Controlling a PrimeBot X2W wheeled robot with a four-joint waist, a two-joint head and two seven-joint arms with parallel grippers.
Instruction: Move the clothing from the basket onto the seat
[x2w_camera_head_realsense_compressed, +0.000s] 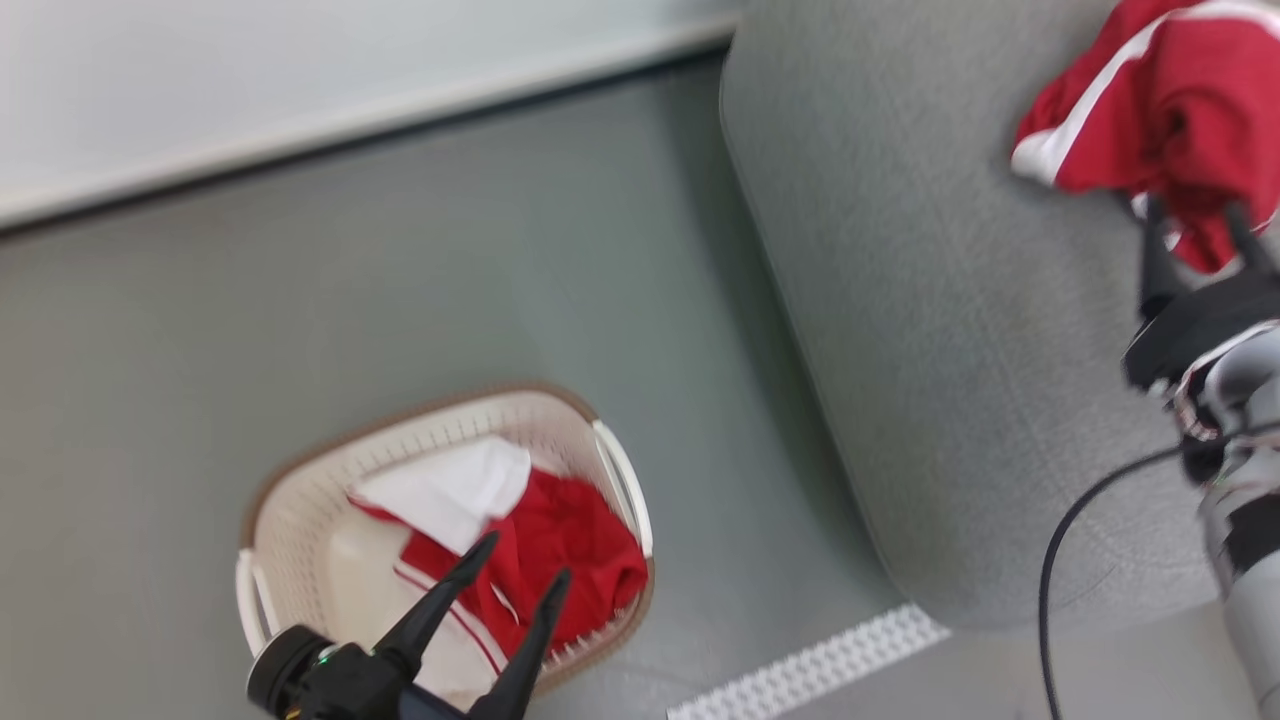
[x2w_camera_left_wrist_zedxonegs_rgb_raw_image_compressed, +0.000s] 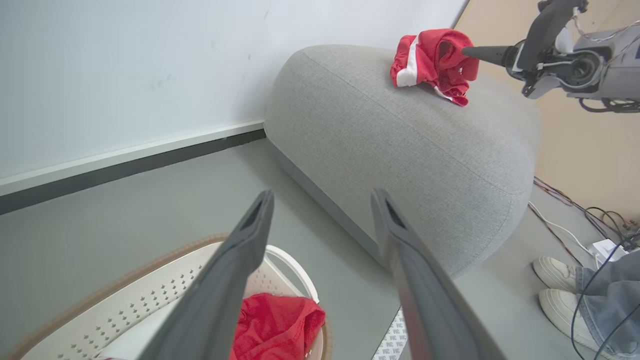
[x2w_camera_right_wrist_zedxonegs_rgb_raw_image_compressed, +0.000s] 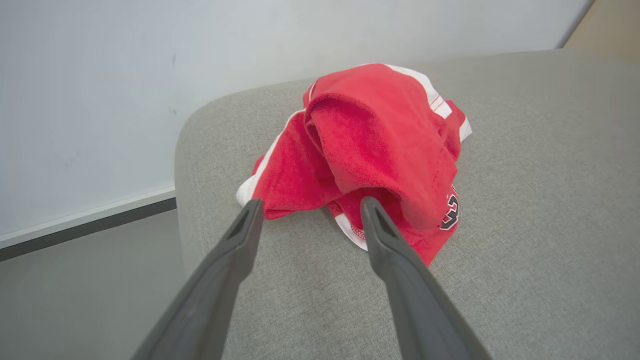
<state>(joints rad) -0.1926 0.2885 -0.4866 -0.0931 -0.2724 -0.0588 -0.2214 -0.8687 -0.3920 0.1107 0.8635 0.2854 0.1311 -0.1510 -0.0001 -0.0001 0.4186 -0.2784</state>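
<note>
Left gripper (x2w_camera_head_realsense_compressed: 523, 560): fingers apart, holding nothing, positioned over the basket (x2w_camera_head_realsense_compressed: 300, 480) on the floor (x2w_camera_head_realsense_compressed: 400, 280). Basket contents: red garment (x2w_camera_head_realsense_compressed: 570, 550) and white piece (x2w_camera_head_realsense_compressed: 450, 490). Right gripper (x2w_camera_head_realsense_compressed: 1193, 215): fingers apart, empty, tips at the edge of a second red garment (x2w_camera_head_realsense_compressed: 1150, 110) lying crumpled on the seat (x2w_camera_head_realsense_compressed: 930, 350).

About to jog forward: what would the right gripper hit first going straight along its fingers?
Probably the red garment heaped on the seat: the open right gripper points at its near edge, though depth is unclear.
</note>
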